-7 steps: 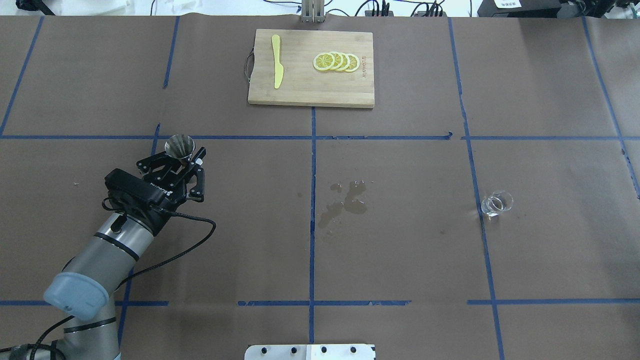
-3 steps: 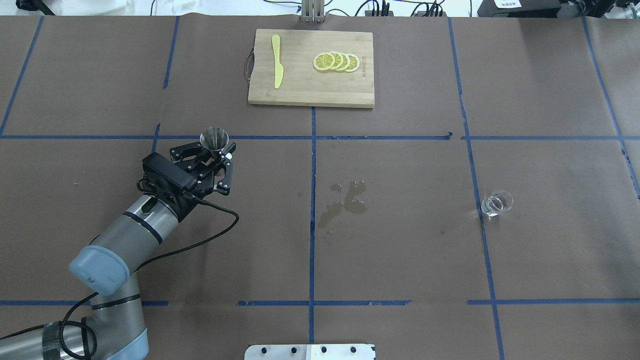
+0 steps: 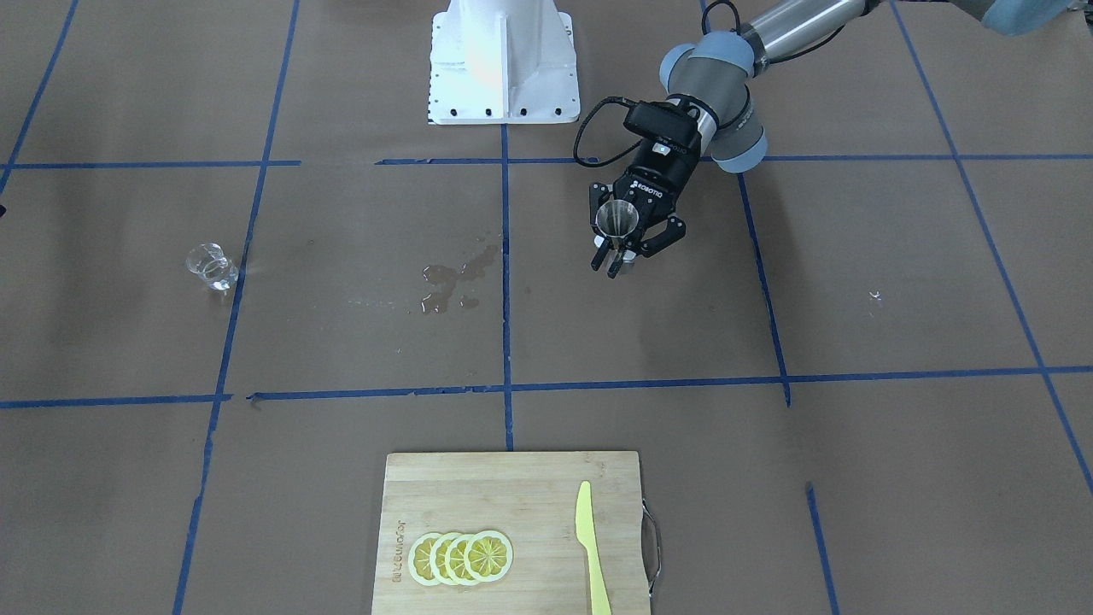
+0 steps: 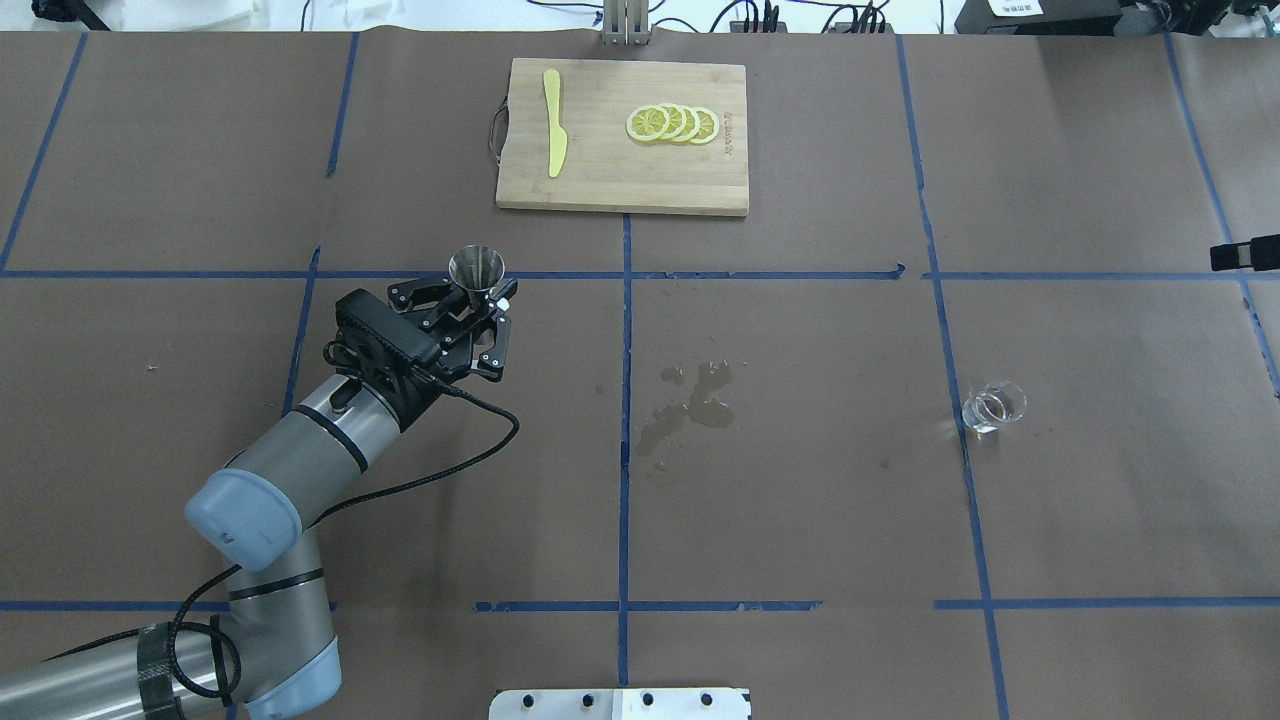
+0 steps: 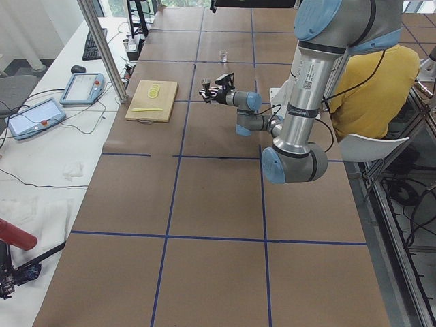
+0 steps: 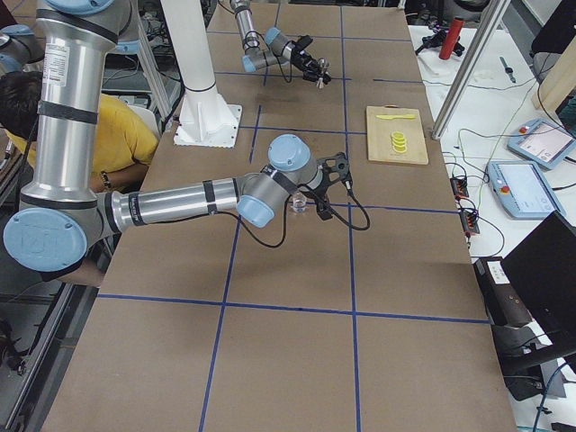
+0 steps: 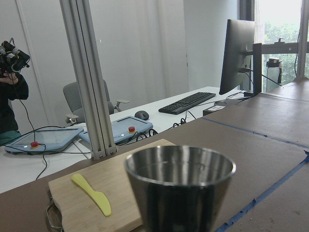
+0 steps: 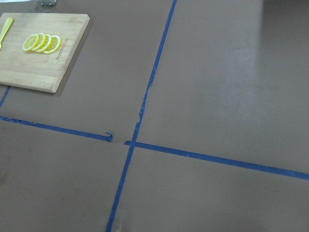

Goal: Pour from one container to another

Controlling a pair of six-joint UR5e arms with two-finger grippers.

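My left gripper (image 4: 482, 294) is shut on the steel jigger (image 4: 477, 269), holding it upright by the waist above the table, left of the centre line. The front-facing view has that jigger (image 3: 616, 219) between the fingers (image 3: 612, 256), and its open mouth (image 7: 179, 166) fills the bottom of the left wrist view. The clear glass cup (image 4: 993, 405) stands alone on the table's right side, also visible as a small cup (image 3: 210, 264) in the front-facing view. A black part of my right gripper (image 4: 1243, 255) pokes in at the overhead view's right edge, far from the cup; I cannot tell its state.
A wooden cutting board (image 4: 600, 180) at the far middle carries a yellow knife (image 4: 553, 122) and several lemon slices (image 4: 672, 123). A wet spill (image 4: 690, 400) darkens the paper near the table's centre. Blue tape lines cross the brown surface.
My left arm has carried the jigger to the right, toward the table's centre line. A black part of the right gripper has come in at the overhead view's right edge.
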